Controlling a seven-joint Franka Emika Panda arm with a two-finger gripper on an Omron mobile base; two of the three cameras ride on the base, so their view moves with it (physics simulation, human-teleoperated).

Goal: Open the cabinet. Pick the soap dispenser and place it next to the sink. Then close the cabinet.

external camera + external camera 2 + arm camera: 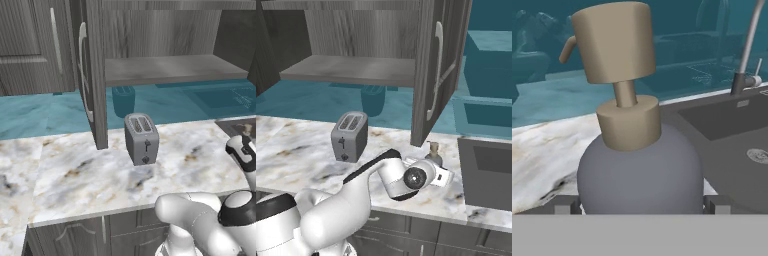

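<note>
Right base view shows the tall dark grey wood-grain cabinet [426, 75] standing open, its shelf bare, so closing it is left. The dark rectangular sink [488, 172] is cut off at the edge. The small grey soap dispenser with brass-coloured pump [634, 150] is held over the marble counter [301, 150] beside the sink, between wide-open jaws of the gripper [642, 205], which grip it.

walls: teal backsplash [45, 107] | worktop: white-brown marble [75, 175] | base units: grey [120, 232]
</note>
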